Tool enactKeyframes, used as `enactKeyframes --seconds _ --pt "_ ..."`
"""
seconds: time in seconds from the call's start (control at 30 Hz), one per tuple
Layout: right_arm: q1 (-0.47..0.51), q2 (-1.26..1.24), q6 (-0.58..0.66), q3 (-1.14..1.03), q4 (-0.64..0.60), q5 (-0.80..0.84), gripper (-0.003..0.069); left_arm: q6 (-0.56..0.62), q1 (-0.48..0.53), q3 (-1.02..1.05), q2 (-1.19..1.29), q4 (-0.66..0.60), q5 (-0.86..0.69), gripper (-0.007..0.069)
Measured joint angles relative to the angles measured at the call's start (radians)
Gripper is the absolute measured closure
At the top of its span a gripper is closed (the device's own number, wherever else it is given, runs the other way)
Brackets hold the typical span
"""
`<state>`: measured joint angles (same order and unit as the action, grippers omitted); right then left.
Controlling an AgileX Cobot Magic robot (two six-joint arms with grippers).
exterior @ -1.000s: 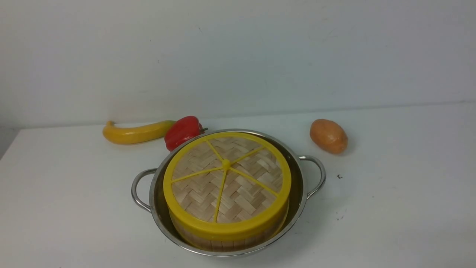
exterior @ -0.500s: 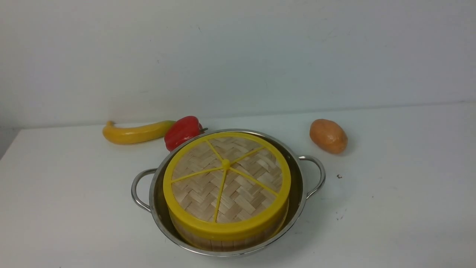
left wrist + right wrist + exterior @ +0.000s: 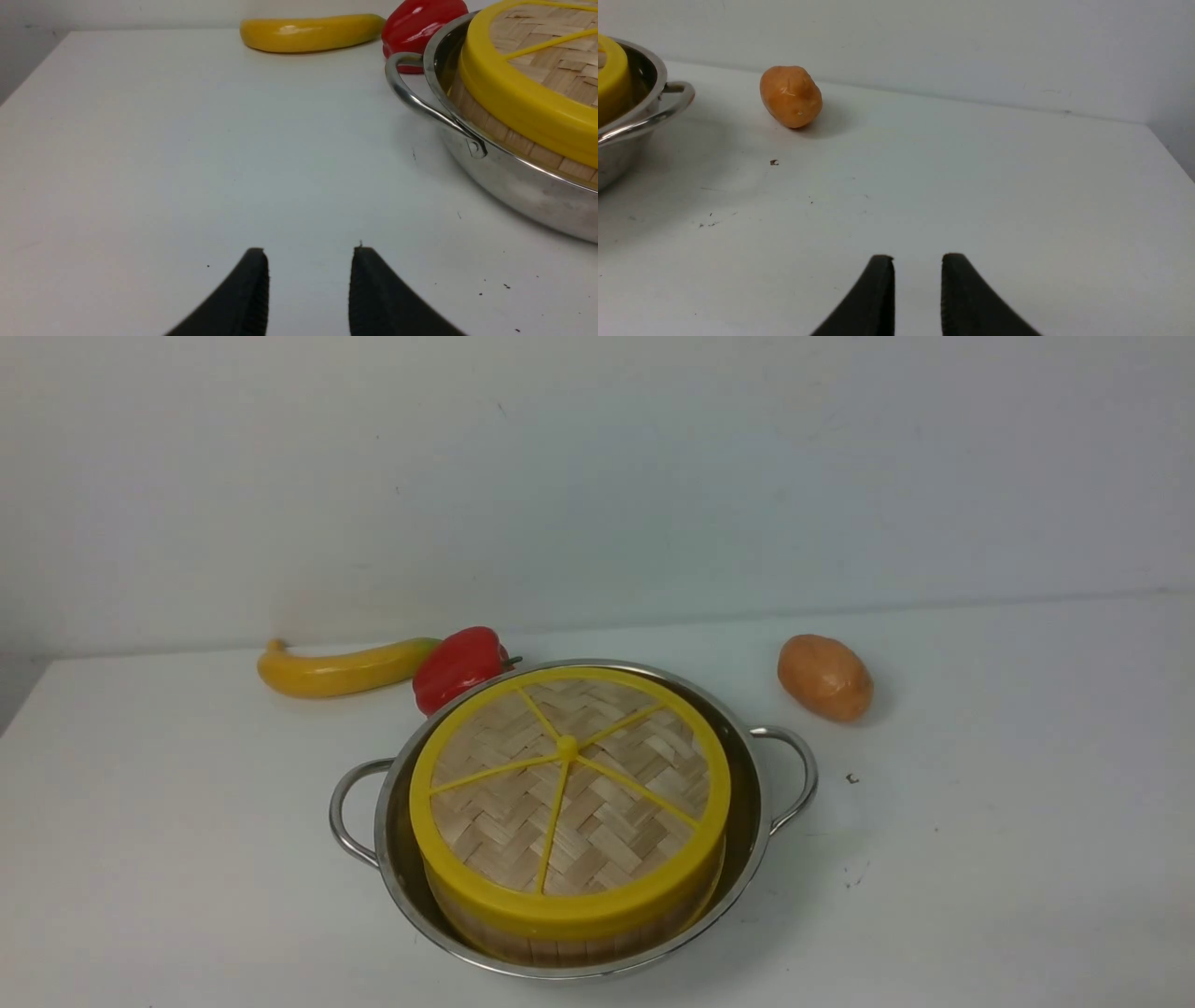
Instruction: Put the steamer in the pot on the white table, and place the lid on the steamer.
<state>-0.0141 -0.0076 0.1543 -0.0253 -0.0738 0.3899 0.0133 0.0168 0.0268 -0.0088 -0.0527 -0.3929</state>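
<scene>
From the front, you see the lid (image 3: 568, 791) seated on the steamer (image 3: 560, 938) inside the pot (image 3: 747, 803) on the tabletop (image 3: 980, 859); neither hand shows here. In the left wrist view, your left hand (image 3: 309, 275) is empty, its tips a modest gap apart, with the pot just ahead to one side. In the right wrist view, your right hand (image 3: 918, 280) is empty, narrowly parted, farther from the pot. Nothing seems left to move.

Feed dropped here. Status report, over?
Left pincer and right pincer open, empty. Lid on steamer in pot. Nothing in the way.
</scene>
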Motion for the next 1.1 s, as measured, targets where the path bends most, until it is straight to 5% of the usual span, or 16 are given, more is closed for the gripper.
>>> enactKeyframes --seconds 1.1 --pt "0.000 0.000 0.002 0.000 0.000 0.000 0.0489 0.000 0.000 0.000 0.000 0.000 0.000 0.0386"
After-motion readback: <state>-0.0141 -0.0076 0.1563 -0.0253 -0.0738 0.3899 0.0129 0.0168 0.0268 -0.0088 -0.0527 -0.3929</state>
